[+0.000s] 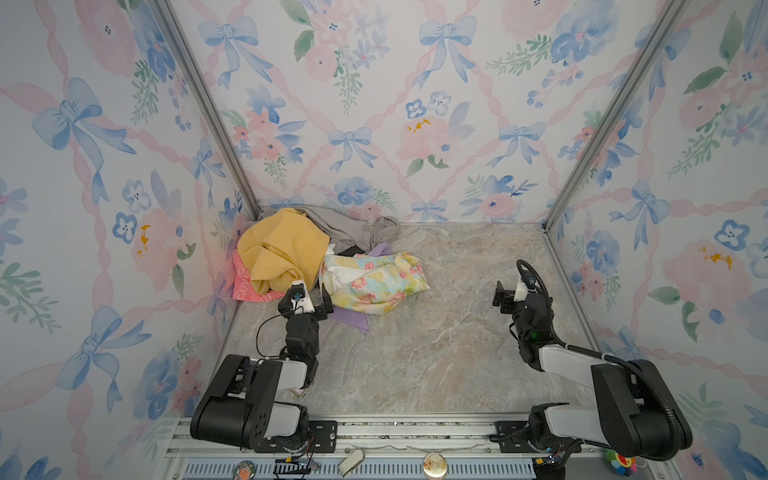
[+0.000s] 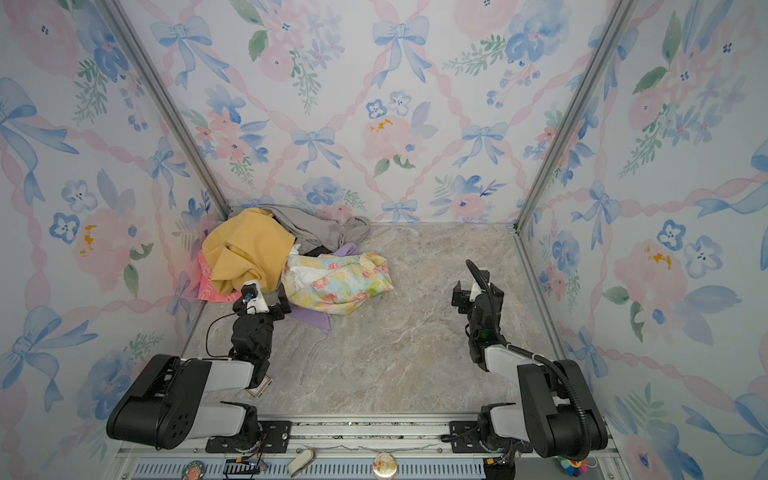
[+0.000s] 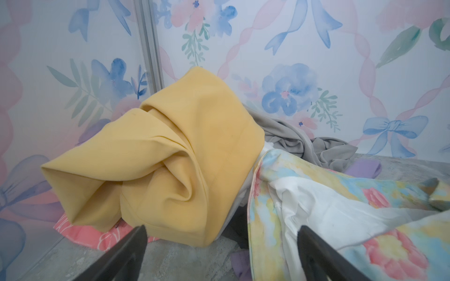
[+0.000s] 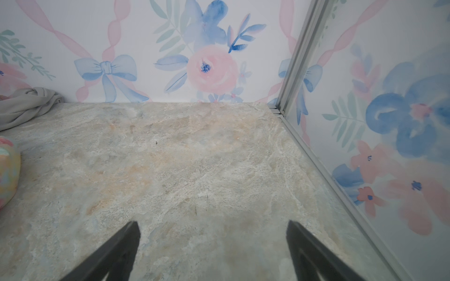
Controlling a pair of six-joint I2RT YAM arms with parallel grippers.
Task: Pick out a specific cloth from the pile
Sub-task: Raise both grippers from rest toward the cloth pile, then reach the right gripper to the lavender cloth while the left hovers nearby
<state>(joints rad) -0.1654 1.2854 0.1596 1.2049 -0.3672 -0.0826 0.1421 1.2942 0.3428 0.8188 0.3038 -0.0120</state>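
Observation:
The pile lies in the far left corner in both top views: a big yellow cloth, a grey one, a pink printed one and a pastel floral one. The lilac cloth lies mostly under the floral cloth. One corner sticks out at the near side and another bit at the far side. My left gripper is open at the pile's near edge, with the yellow cloth just ahead between its jaws and nothing held. My right gripper stands open over bare table.
The marble-look table is walled in by flowered panels with metal corner posts. The grey cloth's twisted end reaches toward the back wall. Small items lie on the front rail.

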